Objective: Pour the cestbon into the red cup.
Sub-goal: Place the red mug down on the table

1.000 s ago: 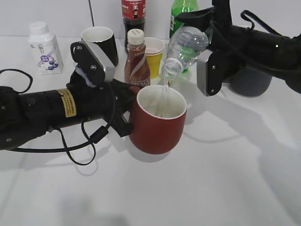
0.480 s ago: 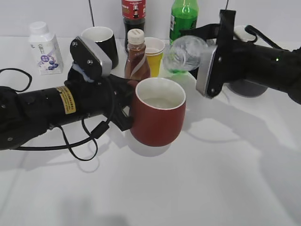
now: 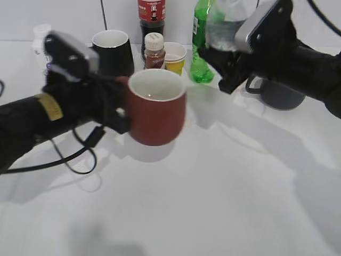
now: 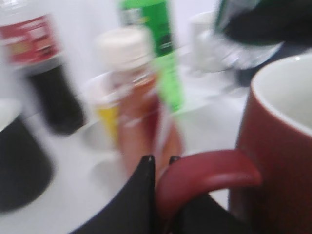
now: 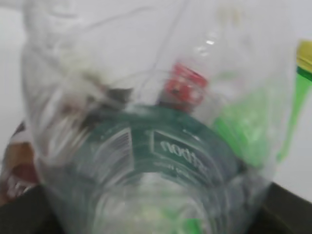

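My left gripper [image 3: 121, 106] is shut on the loop handle of the red cup [image 3: 157, 109], which it holds upright left of centre; the handle [image 4: 204, 178] sits between the black fingers in the left wrist view, and a little liquid shows inside the cup. My right gripper [image 3: 224, 58] is shut on the cestbon [image 3: 224, 24], a clear bottle held about upright at the top right, apart from the cup. In the right wrist view the cestbon [image 5: 161, 146] fills the frame, its dark green label visible.
Along the back stand a black mug [image 3: 113, 50], a brown Nescafe bottle [image 3: 154, 50], a small yellow cup [image 3: 175, 57], a dark cola bottle [image 3: 151, 16] and a green soda bottle [image 3: 201, 42]. A grey mug [image 3: 279, 93] sits at the right, a white bottle [image 3: 40, 33] far left.
The bottle has tipped back from pouring to upright. The left arm has carried the red cup leftward, away from the bottle.
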